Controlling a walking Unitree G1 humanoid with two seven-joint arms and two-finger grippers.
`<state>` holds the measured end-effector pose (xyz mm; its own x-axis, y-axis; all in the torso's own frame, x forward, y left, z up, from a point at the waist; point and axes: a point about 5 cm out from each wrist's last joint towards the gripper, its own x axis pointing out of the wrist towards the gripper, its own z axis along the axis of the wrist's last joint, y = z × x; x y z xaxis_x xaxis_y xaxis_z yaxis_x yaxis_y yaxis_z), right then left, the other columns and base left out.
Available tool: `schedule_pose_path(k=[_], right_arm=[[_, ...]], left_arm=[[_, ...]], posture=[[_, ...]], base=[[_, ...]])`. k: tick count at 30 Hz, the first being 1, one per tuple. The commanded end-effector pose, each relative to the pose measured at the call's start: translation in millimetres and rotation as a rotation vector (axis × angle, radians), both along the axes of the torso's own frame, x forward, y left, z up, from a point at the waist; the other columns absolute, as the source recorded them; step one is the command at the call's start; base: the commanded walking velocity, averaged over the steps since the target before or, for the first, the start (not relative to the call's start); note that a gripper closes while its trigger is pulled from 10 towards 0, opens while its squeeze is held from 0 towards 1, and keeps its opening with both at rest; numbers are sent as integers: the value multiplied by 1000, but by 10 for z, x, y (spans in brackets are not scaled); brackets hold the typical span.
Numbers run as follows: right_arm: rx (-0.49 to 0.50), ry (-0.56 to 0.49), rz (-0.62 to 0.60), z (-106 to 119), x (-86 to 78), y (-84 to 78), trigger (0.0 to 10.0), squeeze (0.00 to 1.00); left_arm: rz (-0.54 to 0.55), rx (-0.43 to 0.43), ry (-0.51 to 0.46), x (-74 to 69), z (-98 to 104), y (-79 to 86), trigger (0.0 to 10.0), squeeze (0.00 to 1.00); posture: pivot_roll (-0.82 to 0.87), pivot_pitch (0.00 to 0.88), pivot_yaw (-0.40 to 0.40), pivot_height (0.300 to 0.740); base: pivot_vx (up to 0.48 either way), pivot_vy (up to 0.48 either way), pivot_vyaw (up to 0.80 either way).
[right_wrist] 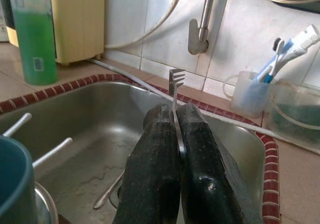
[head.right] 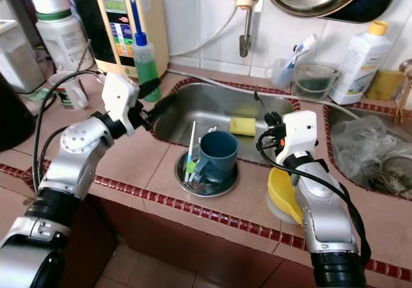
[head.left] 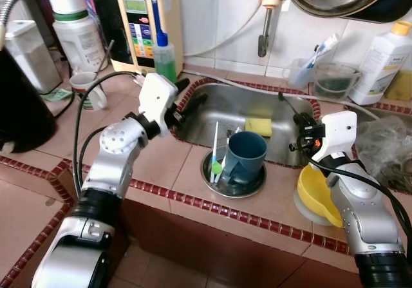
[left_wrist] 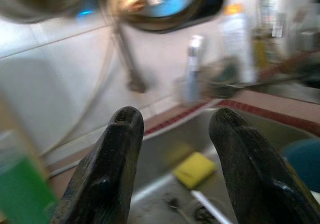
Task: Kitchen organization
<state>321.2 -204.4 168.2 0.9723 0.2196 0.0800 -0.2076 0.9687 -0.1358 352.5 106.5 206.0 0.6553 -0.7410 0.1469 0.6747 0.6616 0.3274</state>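
Two silver arms reach over the tiled bench (head.left: 161,165) toward the steel sink (head.left: 244,111). Right gripper (right_wrist: 176,119) hangs above the sink's right side, its jaws clamped together on a fork (right_wrist: 175,81) that points forward from between them, tines ahead. Left gripper (left_wrist: 175,134) hovers at the sink's left rim, jaws apart and holding nothing. On the bench in front of the sink, a steel bowl (head.left: 251,186) holds a blue cup (head.left: 246,153) and some utensils (head.left: 215,156). A yellow sponge (head.left: 259,126) lies in the sink.

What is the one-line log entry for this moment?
right gripper: shut on fork, above sink | left gripper: open, over sink edge
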Motion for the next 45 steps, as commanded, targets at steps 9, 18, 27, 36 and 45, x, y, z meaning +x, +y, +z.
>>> schedule_pose_path(k=[9, 18, 27, 36, 45], right_arm=[[37, 58, 73, 137, 110, -141, 10000, 0], [41, 96, 134, 151, 158, -149, 10000, 0], [83, 181, 161, 94, 152, -322, 10000, 0], [120, 219, 145, 82, 74, -491, 10000, 0], [182, 213, 163, 131, 85, -488, 10000, 1000]], left_arm=[[-214, 88, 16, -278, 60, -257, 10000, 0], [-280, 104, 46, -398, 91, -320, 10000, 0], [-285, 115, 75, -392, 152, -306, 10000, 0], [-264, 129, 70, -323, 192, -250, 10000, 0], [-262, 115, 68, -310, 214, -272, 10000, 0]], posture=[[-105, 30, 30, 740], [-102, 69, 43, 740], [-98, 93, 51, 740], [-106, 90, 52, 740], [-115, 77, 49, 740]], base=[[0, 0, 0], [0, 0, 0], [0, 0, 0], [0, 0, 0], [0, 0, 0]])
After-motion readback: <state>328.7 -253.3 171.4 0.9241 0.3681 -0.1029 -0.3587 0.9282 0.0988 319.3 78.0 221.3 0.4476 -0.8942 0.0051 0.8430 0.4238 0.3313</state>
